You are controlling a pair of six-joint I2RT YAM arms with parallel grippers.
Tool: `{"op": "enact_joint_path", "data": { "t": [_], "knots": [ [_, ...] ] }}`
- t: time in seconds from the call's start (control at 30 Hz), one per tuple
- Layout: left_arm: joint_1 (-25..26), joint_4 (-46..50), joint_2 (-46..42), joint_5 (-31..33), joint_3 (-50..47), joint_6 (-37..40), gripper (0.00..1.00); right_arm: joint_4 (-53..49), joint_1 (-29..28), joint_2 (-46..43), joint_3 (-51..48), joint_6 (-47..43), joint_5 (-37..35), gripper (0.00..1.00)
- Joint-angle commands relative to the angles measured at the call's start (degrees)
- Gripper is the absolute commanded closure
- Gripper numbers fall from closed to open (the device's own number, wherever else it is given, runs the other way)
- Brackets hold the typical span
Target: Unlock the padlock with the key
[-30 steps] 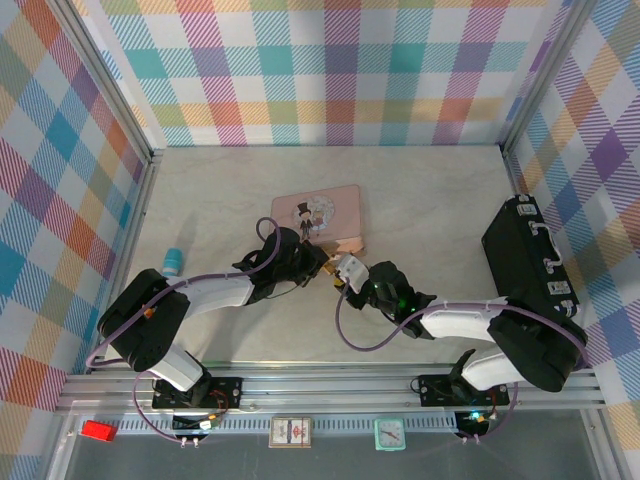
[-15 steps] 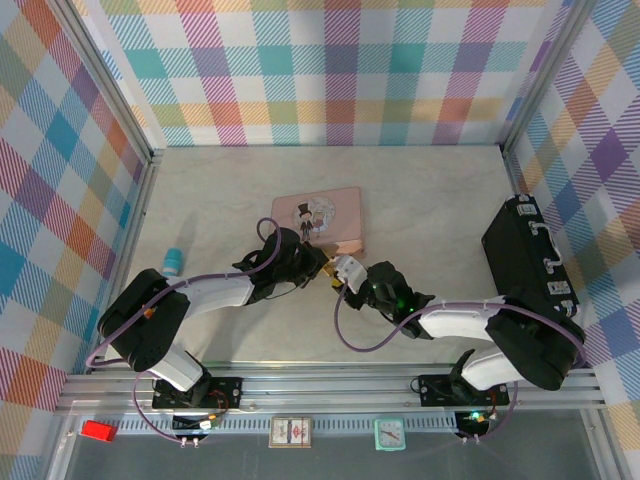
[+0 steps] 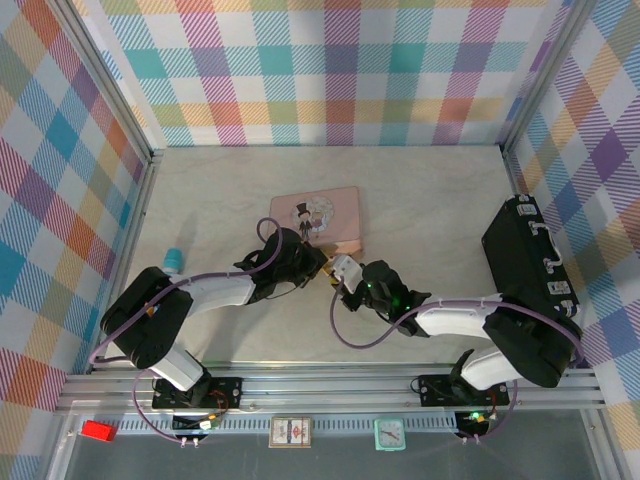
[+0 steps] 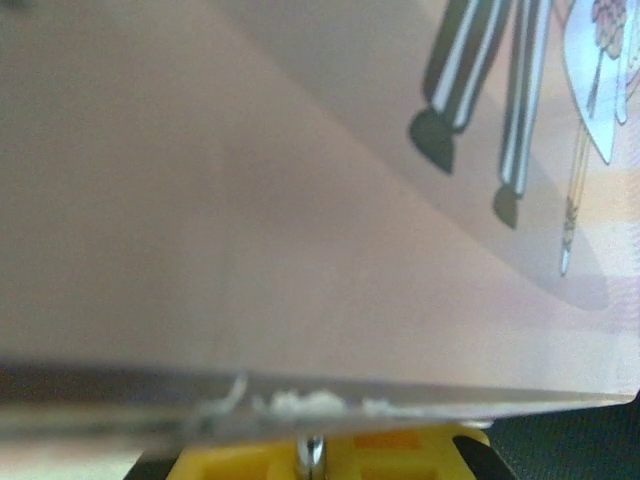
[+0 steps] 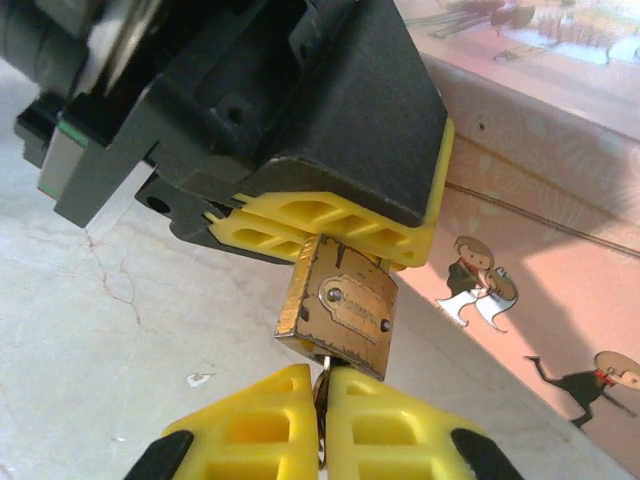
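We see a pale, marbled bench (image 3: 420, 200) walled in by bright plaid panels. On the metal rail at the near edge, around 6 o'clock in the overhead view, sit a small red block (image 3: 97, 430), a card (image 3: 291, 432) and a little teal clock (image 3: 390, 433).

From their bases just beyond the rail, both arms reach inward and meet near the middle of the bench. In the right wrist view the right pincer (image 5: 322, 400) comes up from 6 o'clock. Its yellow fingers are pressed almost together, nipping the key (image 5: 321, 372), of which we make out only a thin dark sliver between them. The key's tip goes into the underside of the padlock (image 5: 340, 315). That small brass body hangs tilted directly above, at 12 o'clock from the right pincer.

The top of the padlock is clamped in the left pincer (image 5: 345, 232), whose yellow fingers are closed on it and hide the shackle. In the left wrist view a bit of silvery metal shows between those fingers.

Just beyond the two pincers, at 12 o'clock from them, lies the pink tin box (image 3: 318, 220) with a cartoon couple on its lid. Well apart at 3 o'clock a black case (image 3: 530, 265) lies by the right wall. At 9 o'clock a small teal object (image 3: 173, 260) rests near the left wall.
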State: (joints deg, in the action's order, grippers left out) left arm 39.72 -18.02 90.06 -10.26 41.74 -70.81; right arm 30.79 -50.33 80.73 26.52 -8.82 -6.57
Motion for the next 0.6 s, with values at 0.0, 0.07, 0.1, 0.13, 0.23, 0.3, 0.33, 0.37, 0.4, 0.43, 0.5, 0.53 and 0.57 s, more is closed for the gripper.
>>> {"op": "enact_joint_path", "data": {
  "t": [0.0, 0.07, 0.1, 0.13, 0.23, 0.3, 0.33, 0.37, 0.4, 0.43, 0.5, 0.53, 0.57],
  "knots": [
    [0.6, -3.5, 1.2, -2.6, 0.8, -2.2, 0.89, -3.4, 0.0, -2.0, 2.9, 9.4, 4.1, 0.98],
    [0.6, -4.3, 1.7, -2.7, 0.7, -2.3, 0.86, -4.8, -0.1, -2.4, 2.9, 12.9, 5.5, 0.99],
    [0.6, -4.4, 1.9, -2.9, 0.7, -2.2, 0.84, -5.3, 0.0, -2.6, 2.8, 14.6, 6.2, 1.0],
    [0.6, -4.9, 2.0, -2.9, 0.6, -2.1, 0.82, -5.9, 0.1, -2.7, 2.8, 15.9, 6.5, 1.0],
    [0.6, -6.2, 2.1, -2.9, 0.5, -1.5, 0.71, -7.9, 0.1, -2.6, 3.4, 19.3, 8.0, 1.0],
    [0.5, -6.2, 1.7, -2.6, 0.4, -1.0, 0.65, -8.9, 0.3, -1.7, 4.0, 22.3, 9.4, 1.0],
    [0.5, -6.2, 1.5, -2.5, 0.3, -0.7, 0.63, -9.4, 0.7, -1.2, 4.3, 24.0, 10.3, 1.0],
    [0.5, -5.9, 1.2, -2.3, 0.4, -0.5, 0.6, -9.5, 1.4, -0.4, 4.6, 26.2, 11.7, 1.0],
    [0.5, -5.3, 1.0, -2.1, 0.3, -0.3, 0.57, -9.3, 1.9, 0.3, 4.6, 28.1, 13.1, 1.0],
    [0.4, -4.9, 0.7, -2.0, 0.0, -0.2, 0.55, -9.0, 2.3, 0.8, 4.4, 29.7, 13.9, 1.0],
    [0.3, -4.4, 0.3, -1.6, -0.5, -0.1, 0.53, -8.2, 3.6, 1.8, 4.3, 33.3, 16.1, 1.0],
    [0.1, -4.3, 0.0, -1.4, -0.9, -0.2, 0.52, -7.6, 4.2, 2.2, 4.2, 34.7, 17.0, 1.0],
    [0.0, -4.5, -0.2, -1.3, -1.4, -0.2, 0.51, -6.6, 4.6, 2.4, 3.8, 35.9, 18.1, 1.0]
  ]
}}
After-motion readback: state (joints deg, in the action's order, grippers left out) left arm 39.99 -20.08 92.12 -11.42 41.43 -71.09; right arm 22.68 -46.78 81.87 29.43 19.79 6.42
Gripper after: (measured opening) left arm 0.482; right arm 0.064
